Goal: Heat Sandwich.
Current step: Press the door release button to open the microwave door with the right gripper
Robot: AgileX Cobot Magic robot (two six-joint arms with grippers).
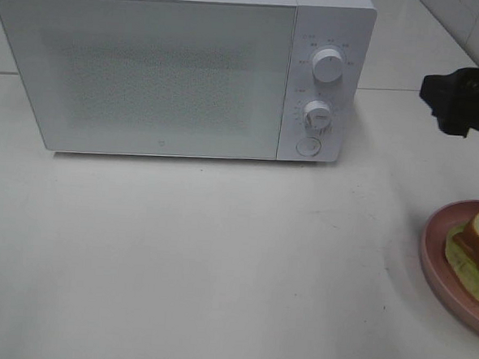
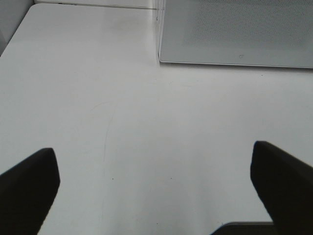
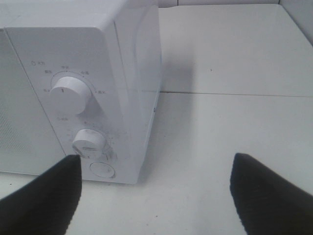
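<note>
The left gripper (image 2: 152,152) hangs over the bare white table (image 2: 122,122). Its two dark fingers (image 2: 27,188) stand wide apart with nothing between them. The lower front corner of the microwave (image 2: 234,34) lies ahead of it.

The microwave stands at the back of the table, left of centre, with its door (image 1: 148,72) closed. The control panel on its right side carries an upper dial (image 1: 329,64), a lower dial (image 1: 317,115) and a round button (image 1: 308,146).

The right gripper (image 3: 155,166) is held above the table to the right of the control panel, apart from it. Its fingers (image 3: 266,196) are spread and hold nothing.

The sandwich (image 1: 475,247) lies on a pink plate (image 1: 430,248) at the table's right edge, nearer the front than the right gripper and well apart from the microwave. Both are partly cut off in the high view. Neither gripper touches the sandwich.
</note>
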